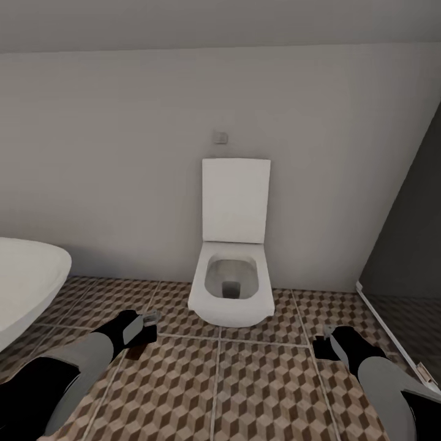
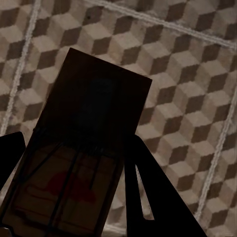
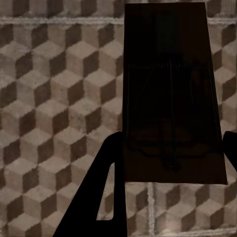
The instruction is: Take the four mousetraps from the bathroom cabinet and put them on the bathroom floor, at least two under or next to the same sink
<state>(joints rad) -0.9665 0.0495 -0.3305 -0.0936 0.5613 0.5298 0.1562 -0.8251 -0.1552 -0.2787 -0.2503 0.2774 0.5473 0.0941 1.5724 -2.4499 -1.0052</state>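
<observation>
A: Head camera first. We face a white toilet (image 1: 231,288) against the wall, cube-patterned bathroom floor (image 1: 263,386) below, and a white sink (image 1: 27,282) edging in at the left. The left end effector (image 1: 146,321) carries something dark at its tip, low over the tiles.

B: And the right end effector (image 1: 326,343)?

A: Dark, also low. From here I can't tell what it carries. Both arms reach forward and down over the floor.

B: Left wrist camera?

A: A mousetrap (image 2: 84,163), red mark and wire showing, clamped between the dark fingers (image 2: 148,197) above the floor.

B: Right wrist?

A: A second mousetrap (image 3: 173,98), in shadow, pinched between the fingers (image 3: 111,187), tiles beneath. The sink is off to the left, so I'd judge the robot needs to turn before setting these down.
</observation>
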